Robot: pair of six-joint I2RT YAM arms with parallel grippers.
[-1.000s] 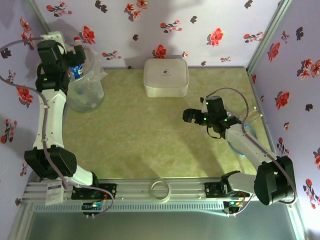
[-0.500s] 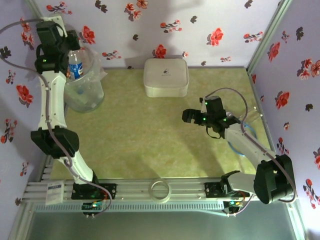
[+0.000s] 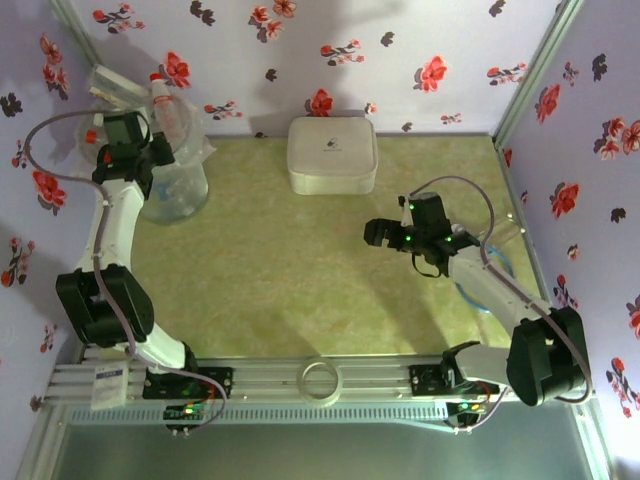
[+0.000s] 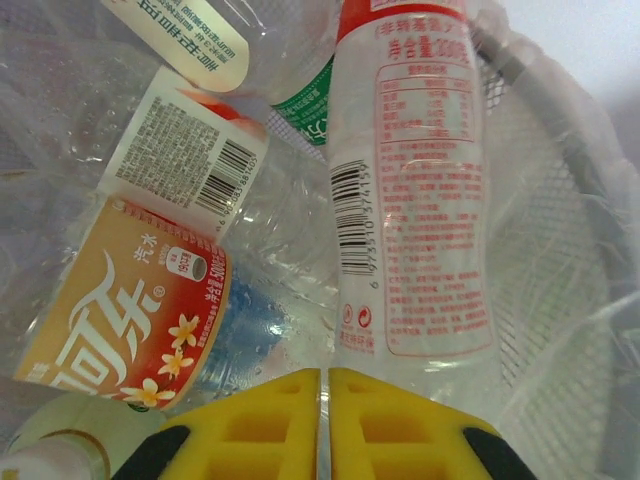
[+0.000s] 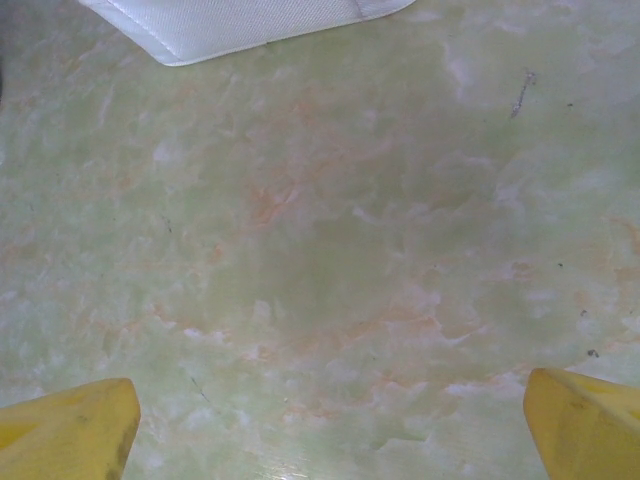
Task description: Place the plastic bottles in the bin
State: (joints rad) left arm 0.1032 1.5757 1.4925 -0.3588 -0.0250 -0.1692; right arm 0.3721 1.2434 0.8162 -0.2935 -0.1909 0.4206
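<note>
Confirm first that the left fingers [image 4: 324, 400] are nearly closed with nothing between them. They point down into the round translucent grey-white bin with its crinkly clear liner bag [image 4: 560, 260], which stands at the far left corner of the green marbled table [image 3: 300, 280]. Nearly closed, empty fingers cannot take a load, so treat the left arm as free for its next reach. The clear plastic bottles [image 4: 410, 180] lie heaped inside the bin, touching one another. A red-and-white labelled one stands almost upright on the right, and an orange-red labelled one [image 4: 130, 320] lies tilted on the left. They probably lean this way because the heap and the liner prop them up. The right fingers [image 3: 374, 233] are spread wide and hold nothing. They hover over bare table right of centre, on the near side of the white rounded-square box [image 3: 332, 155], probably parked clear of the left arm. Use the left wrist view to read the labels and the nearly closed fingers. Use the top view for the bin's position and the red-capped bottle [image 3: 160, 92] projecting above its rim. Use the right wrist view to verify the wide gap, with table surface between the two yellow tips.
</note>
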